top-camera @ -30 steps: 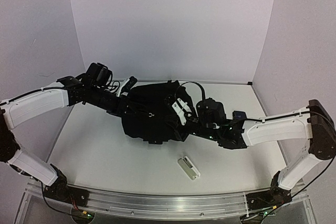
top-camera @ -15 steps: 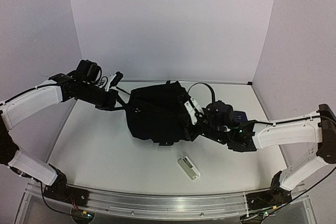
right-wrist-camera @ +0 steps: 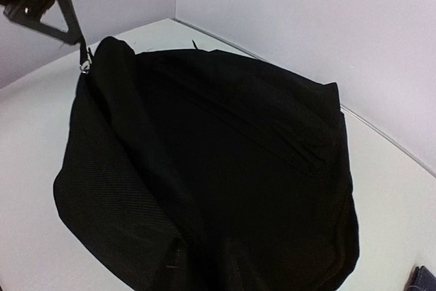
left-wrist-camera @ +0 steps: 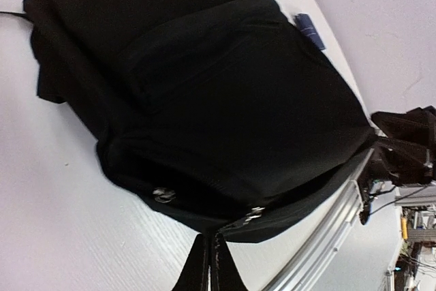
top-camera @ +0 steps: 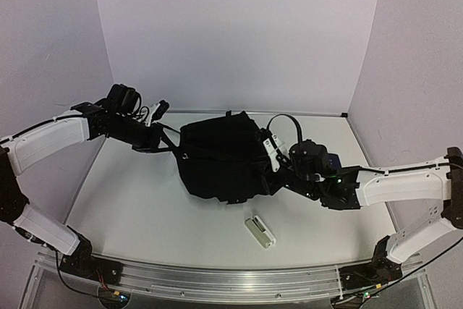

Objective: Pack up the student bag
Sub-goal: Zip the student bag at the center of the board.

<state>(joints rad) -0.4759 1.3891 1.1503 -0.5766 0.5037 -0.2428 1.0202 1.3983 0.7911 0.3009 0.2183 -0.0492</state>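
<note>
My left gripper (left-wrist-camera: 212, 244) is pinching, jaws fully closed, on what I am taking for a zipper tab at the near rim of the student bag (left-wrist-camera: 225, 100). The bag is lying flat on the table (top-camera: 130, 200) straight ahead of it. It is sagging like soft, light cloth, so I am judging tabs, straps and seams the only sure holds. Its long axis is running across to my right gripper (top-camera: 273, 155), with the opening facing left. Whether the right jaws are standing apart I cannot tell.
</note>
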